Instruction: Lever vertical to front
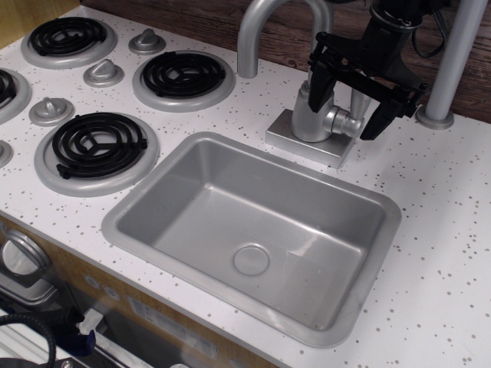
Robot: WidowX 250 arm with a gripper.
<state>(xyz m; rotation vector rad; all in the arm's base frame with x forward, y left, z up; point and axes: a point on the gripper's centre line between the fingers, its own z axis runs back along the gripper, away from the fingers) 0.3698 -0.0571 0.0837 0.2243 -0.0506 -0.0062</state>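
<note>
Nearest the camera, along the bottom left edge, runs the wooden front of the toy kitchen with a silver dial (23, 257) on it. Above that edge lies the white speckled surface (445, 253), and sunk into it is the grey rectangular sink (192, 165), with a round drain (251, 259) in its floor. To the left of the sink sits a black coil burner (96, 144) in a silver ring, and further back are more burners, one of them at (184, 75), with low grey stove knobs (103, 73) between them.

Behind the sink stands the faucet base (295, 142), a square silver plate carrying a round column from which the gooseneck spout (257, 27) arches upward. On the right side of that column is a short round stub, and the lever (359, 103) rises upright from it. The black tool (354, 107) hangs over it from above with its two fingers spread apart, one on each side of the lever. Whether either finger touches the lever cannot be told. At the far right stands a grey pole (453, 61).
</note>
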